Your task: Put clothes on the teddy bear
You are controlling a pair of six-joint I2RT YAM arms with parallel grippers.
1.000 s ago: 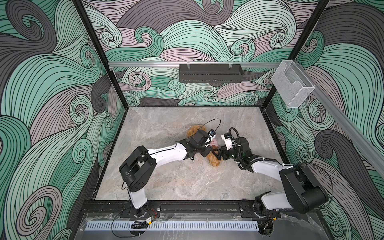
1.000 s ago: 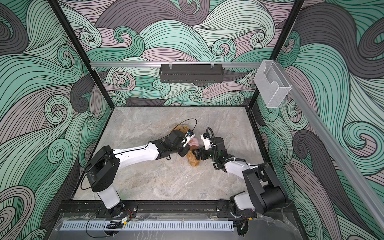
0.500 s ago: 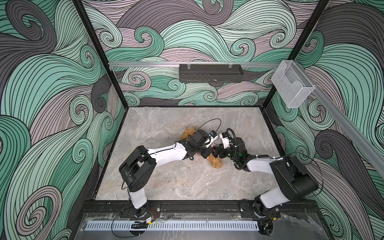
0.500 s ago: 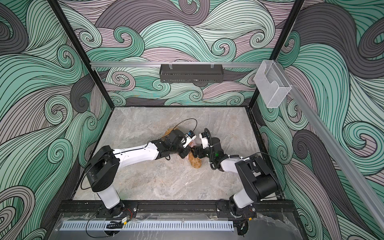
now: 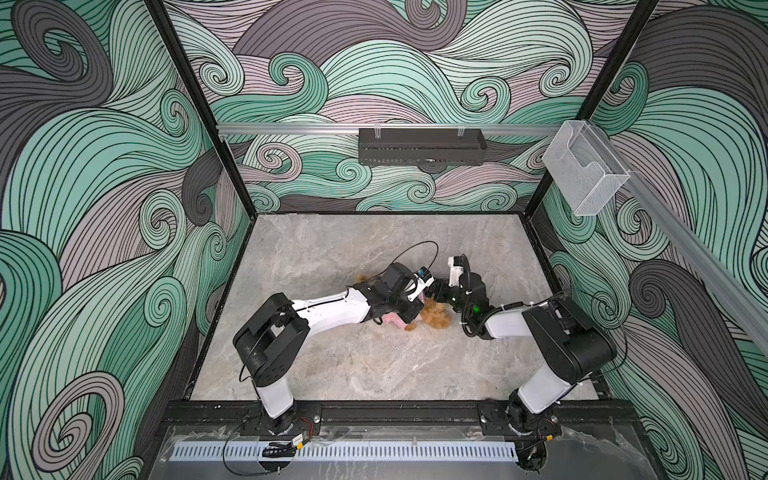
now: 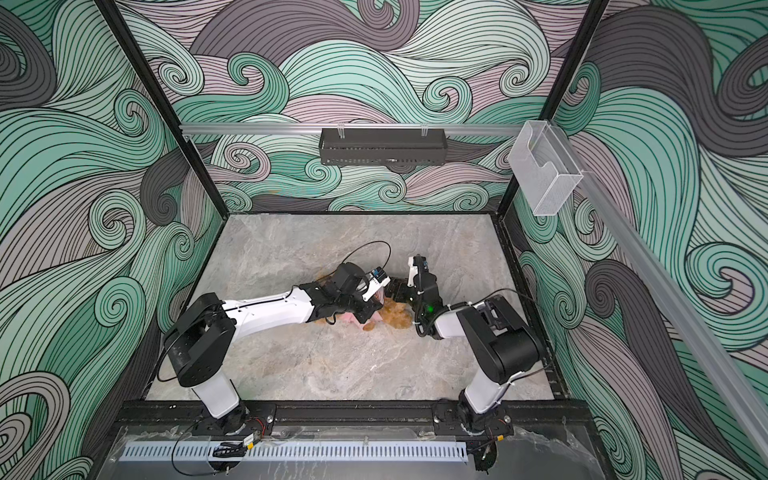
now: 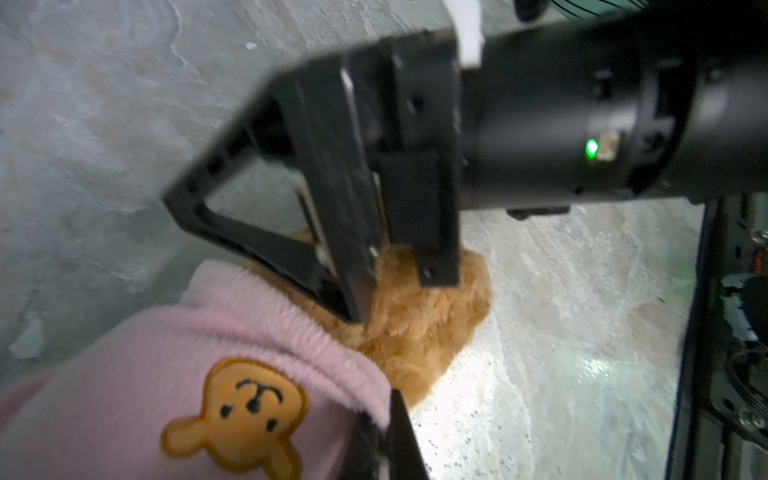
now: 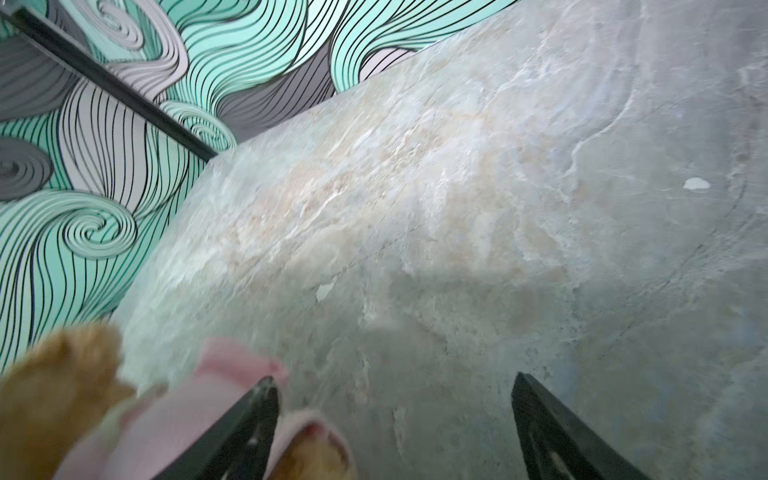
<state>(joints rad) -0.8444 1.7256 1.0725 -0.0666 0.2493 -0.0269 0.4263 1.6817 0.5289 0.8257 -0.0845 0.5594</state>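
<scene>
The bear (image 5: 437, 319) lay near the middle of the table (image 5: 374, 365). The left gripper (image 5: 409, 313) reached over it from the left, and the right gripper (image 5: 437, 291) stood just behind it, touching it. The garment (image 5: 392, 319) lay over part of the bear, under the left gripper. A rack (image 5: 422, 146) hung on the back wall, and a box (image 5: 582, 174) hung on the right wall.
</scene>
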